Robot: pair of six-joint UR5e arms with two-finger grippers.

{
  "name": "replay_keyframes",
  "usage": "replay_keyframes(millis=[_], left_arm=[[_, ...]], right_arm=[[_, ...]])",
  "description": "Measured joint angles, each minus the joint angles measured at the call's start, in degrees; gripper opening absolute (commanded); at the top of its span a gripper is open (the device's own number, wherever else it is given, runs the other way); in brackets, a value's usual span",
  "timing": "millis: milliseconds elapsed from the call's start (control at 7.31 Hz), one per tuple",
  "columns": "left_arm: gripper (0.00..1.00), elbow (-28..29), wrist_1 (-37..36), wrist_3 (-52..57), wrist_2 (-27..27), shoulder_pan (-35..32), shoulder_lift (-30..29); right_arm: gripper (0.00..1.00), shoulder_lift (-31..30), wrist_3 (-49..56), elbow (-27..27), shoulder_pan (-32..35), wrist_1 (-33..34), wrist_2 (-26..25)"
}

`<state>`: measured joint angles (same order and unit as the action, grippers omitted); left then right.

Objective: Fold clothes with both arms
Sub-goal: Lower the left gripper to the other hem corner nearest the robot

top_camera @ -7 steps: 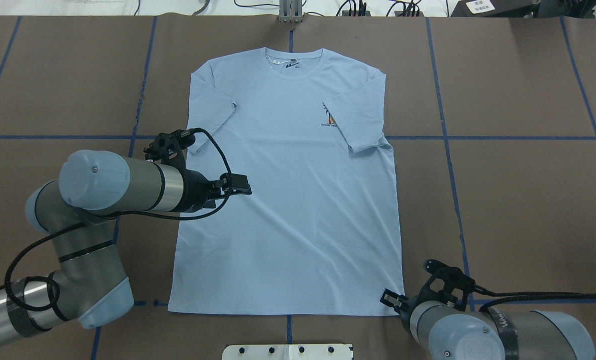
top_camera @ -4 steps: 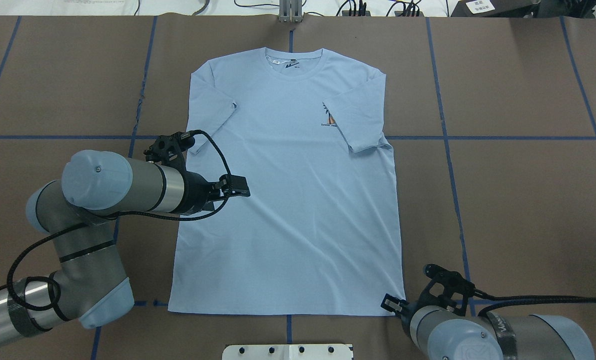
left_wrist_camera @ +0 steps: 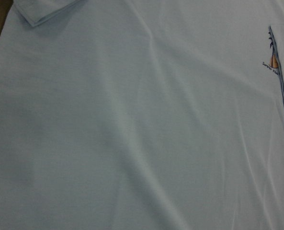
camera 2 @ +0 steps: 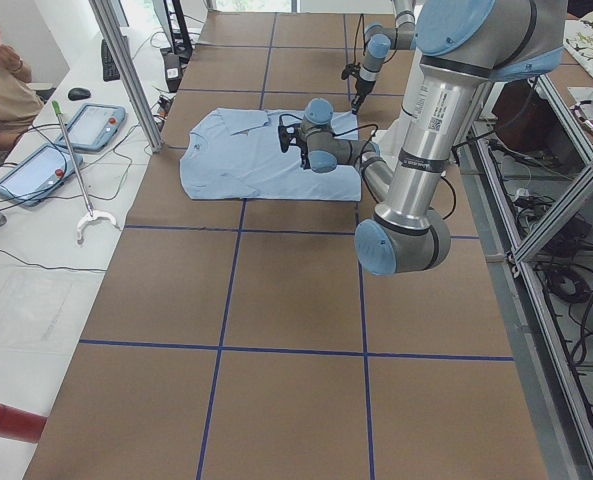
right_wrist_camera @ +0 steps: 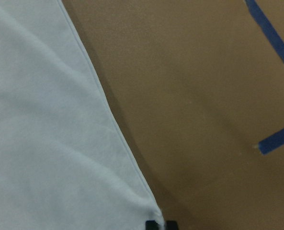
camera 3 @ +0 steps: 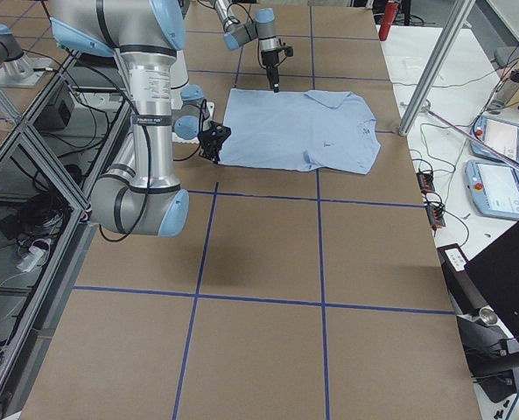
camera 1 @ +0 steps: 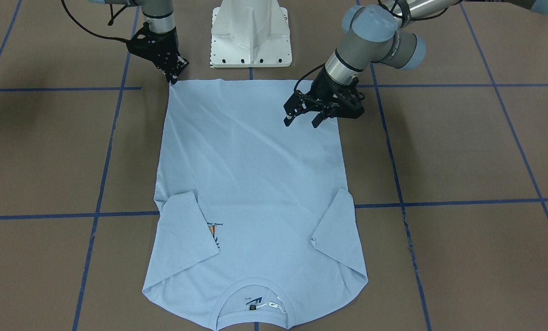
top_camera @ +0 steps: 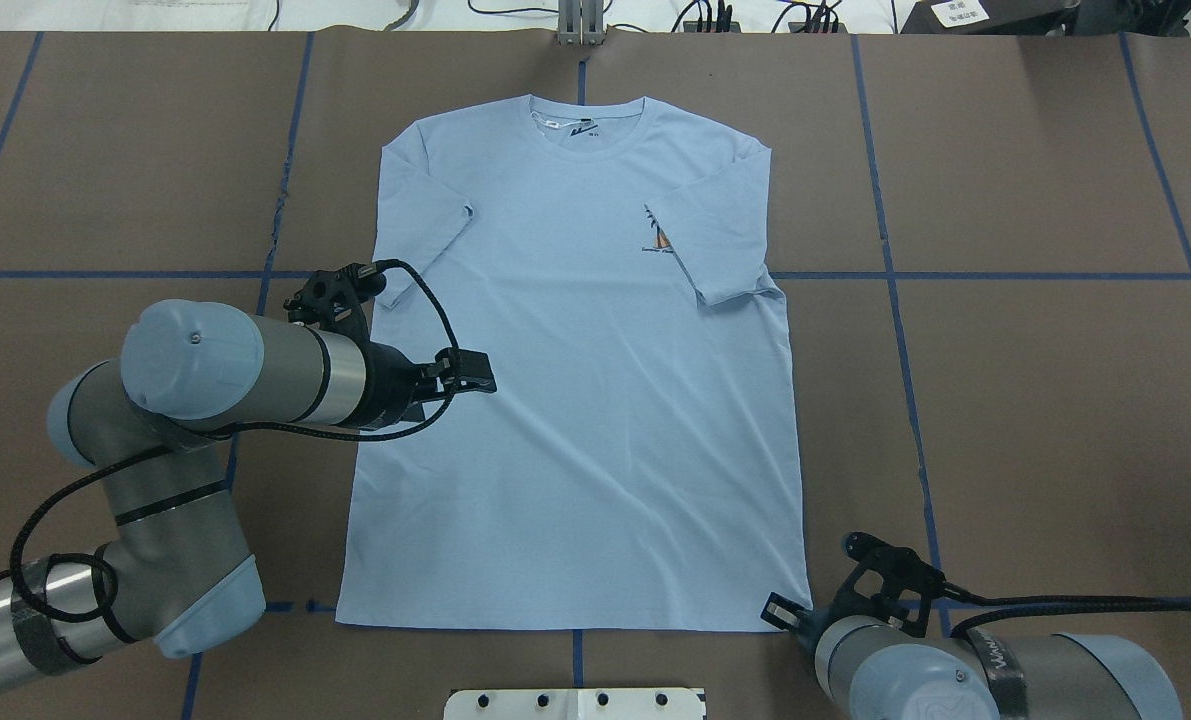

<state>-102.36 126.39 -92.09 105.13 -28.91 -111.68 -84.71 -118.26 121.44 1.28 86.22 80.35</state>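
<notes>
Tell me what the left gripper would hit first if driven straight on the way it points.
The T-shirt. The left gripper, jaws open, angles down over the shirt's body, and its wrist view shows only blue fabric ahead, so it would probably meet cloth first.

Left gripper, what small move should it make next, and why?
Probably draw the left gripper back toward the T-shirt's near hem corner on its side: it hangs open above mid-cloth, while the right gripper is already at the other hem corner.
</notes>
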Motion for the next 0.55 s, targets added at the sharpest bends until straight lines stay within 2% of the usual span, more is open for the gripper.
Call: replay_keyframes(millis=[274,547], left_arm=[[0.98,-0.2,0.0,-0.4,-0.2,0.0,0.0],[0.89,-2.1,-0.1,-2.8,-0.3,0.8,0.0]], right_arm=[[0.00,0.2,0.2,0.2,0.5,-0.1,0.1],[0.00,0.7,0.5,0.9,1.2,-0.1,0.4]])
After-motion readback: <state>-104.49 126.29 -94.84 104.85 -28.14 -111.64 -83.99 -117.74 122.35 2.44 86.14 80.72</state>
